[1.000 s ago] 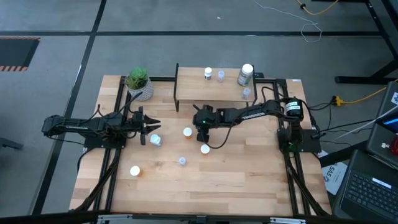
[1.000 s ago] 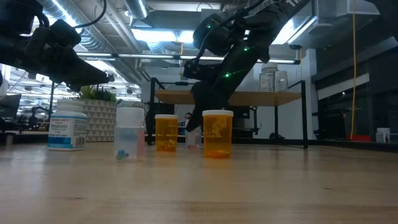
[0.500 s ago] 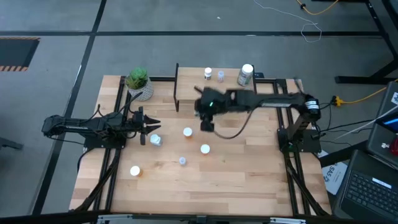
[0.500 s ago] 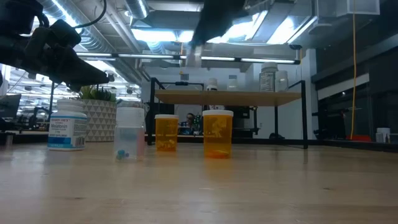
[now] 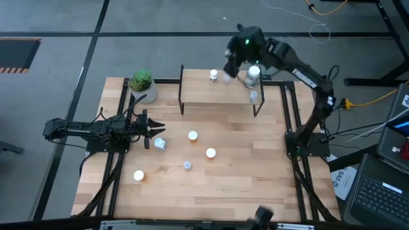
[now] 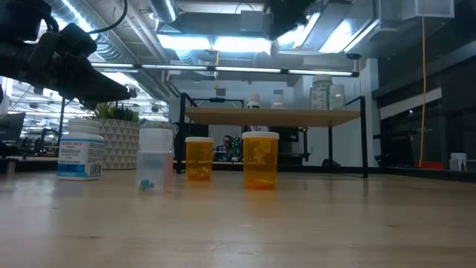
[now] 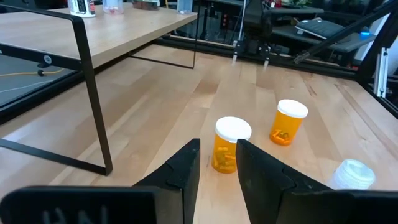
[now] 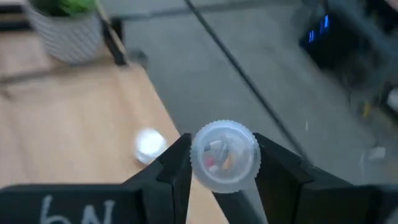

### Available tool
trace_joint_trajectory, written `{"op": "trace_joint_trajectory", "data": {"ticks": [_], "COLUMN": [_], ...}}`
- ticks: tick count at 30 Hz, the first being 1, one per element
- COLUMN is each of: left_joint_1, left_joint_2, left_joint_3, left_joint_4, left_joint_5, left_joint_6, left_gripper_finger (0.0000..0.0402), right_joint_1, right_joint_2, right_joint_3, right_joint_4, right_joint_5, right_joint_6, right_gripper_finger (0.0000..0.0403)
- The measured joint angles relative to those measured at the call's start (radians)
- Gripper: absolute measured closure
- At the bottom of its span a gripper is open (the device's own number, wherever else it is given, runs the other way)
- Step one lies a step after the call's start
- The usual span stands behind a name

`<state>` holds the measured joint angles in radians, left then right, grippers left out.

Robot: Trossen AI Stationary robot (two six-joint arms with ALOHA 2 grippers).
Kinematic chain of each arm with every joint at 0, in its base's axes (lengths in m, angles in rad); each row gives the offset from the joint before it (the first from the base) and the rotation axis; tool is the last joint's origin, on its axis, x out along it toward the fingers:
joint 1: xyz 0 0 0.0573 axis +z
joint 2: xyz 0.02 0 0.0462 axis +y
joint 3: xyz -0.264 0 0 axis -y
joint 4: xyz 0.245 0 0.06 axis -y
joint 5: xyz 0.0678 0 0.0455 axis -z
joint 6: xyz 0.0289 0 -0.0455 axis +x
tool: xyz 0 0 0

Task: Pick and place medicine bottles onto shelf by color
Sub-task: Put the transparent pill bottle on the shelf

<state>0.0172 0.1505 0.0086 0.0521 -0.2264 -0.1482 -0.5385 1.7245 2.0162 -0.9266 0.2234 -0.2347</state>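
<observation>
The wooden surface carries the shelf, where a larger greenish bottle and small ones already stand. Above its far edge the right tool pinches a small clear bottle, pills visible inside. It looks light, rigid and slick, best held across its body. The left tool, slightly spread and empty, faces an orange bottle holding pills.

Pale wood, matt and finely grained, on the bench and the shelf board; thin black metal for the shelf legs. Translucent orange plastic bottles with smooth white caps. Clear plastic bottle between matt dark jaws.
</observation>
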Motion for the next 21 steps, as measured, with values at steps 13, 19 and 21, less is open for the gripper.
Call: {"op": "trace_joint_trajectory", "data": {"ticks": [13,19,21], "left_joint_1": [0.0,0.0,0.0], "left_joint_2": [0.0,0.0,0.0], "left_joint_3": [0.0,0.0,0.0], "left_joint_4": [0.0,0.0,0.0], "left_joint_5": [0.0,0.0,0.0], "left_joint_6": [0.001,0.001,0.0], "left_gripper_finger": [0.0303,0.0303,0.0303], "right_joint_1": [-0.239,-0.239,-0.239], "right_joint_2": [0.005,0.01,0.01], "right_joint_3": [-0.286,-0.331,-0.34], "right_joint_4": [0.145,0.152,0.139], "right_joint_5": [-0.209,-0.271,-0.272], "right_joint_6": [0.065,0.05,0.051], "right_gripper_finger": [0.0263,0.0263,0.0263]}}
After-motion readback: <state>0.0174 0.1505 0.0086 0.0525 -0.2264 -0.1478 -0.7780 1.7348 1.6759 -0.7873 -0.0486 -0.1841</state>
